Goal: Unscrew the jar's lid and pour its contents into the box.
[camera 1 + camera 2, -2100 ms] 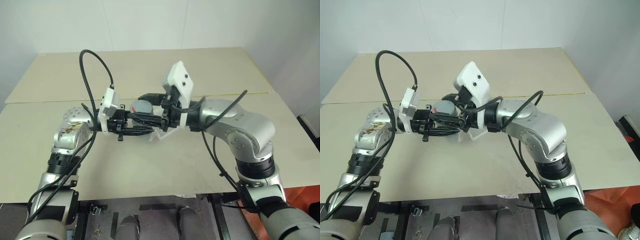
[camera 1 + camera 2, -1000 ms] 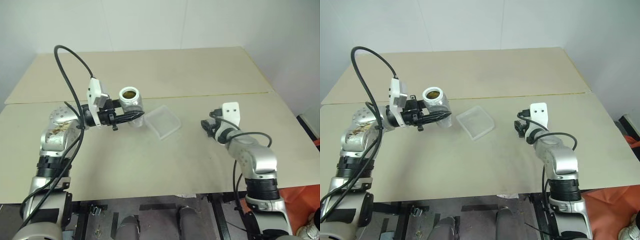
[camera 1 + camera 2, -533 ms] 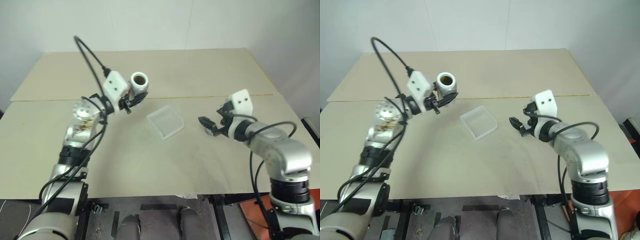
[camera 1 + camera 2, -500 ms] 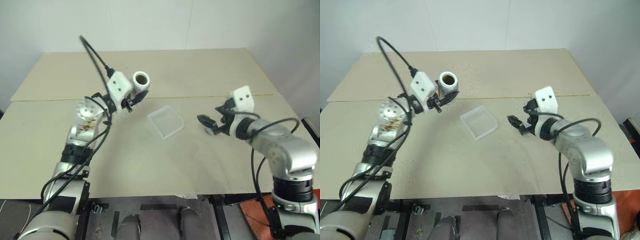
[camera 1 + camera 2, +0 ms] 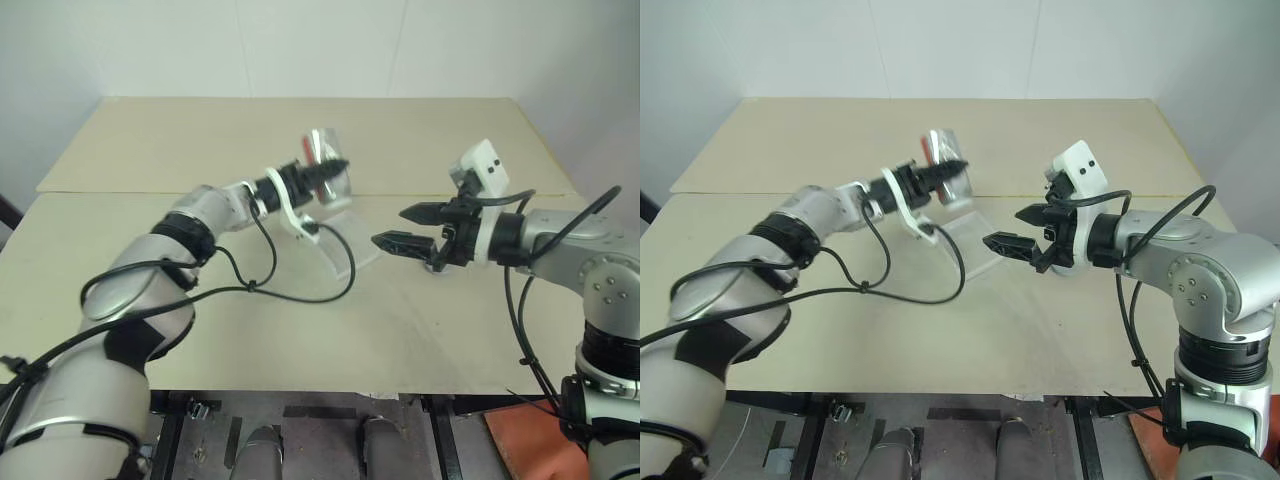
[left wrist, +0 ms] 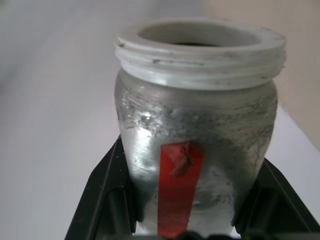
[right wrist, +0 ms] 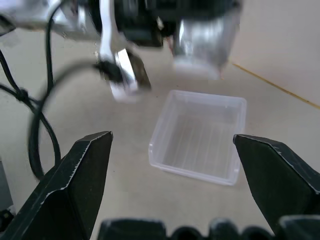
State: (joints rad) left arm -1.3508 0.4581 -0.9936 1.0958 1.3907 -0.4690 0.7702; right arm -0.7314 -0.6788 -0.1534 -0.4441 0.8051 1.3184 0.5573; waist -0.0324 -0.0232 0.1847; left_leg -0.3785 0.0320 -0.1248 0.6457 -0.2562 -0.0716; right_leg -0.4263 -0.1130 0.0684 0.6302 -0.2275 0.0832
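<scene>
Left gripper [image 5: 322, 177]: jaws clenched on the jar [image 5: 327, 179], held in the air toward the far middle of the table [image 5: 150, 140], just beyond the box.
Jar mouth: lid off, open rim [image 6: 199, 37] showing; contents too hidden to tell.
Box [image 7: 201, 135]: on the table mid-way, between the arms, looks empty.
Pour tip: bring the mouth directly over the box, tilt slowly, keep low.
Right gripper [image 5: 405, 228]: jaws released, empty, beside the box; best kept clear.

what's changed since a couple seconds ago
The right gripper let go of the jar's top, drew back and now hangs open and empty beside the box. The left gripper swung the open jar over above the box. It stays shut on the jar; the box looks unmoved.
</scene>
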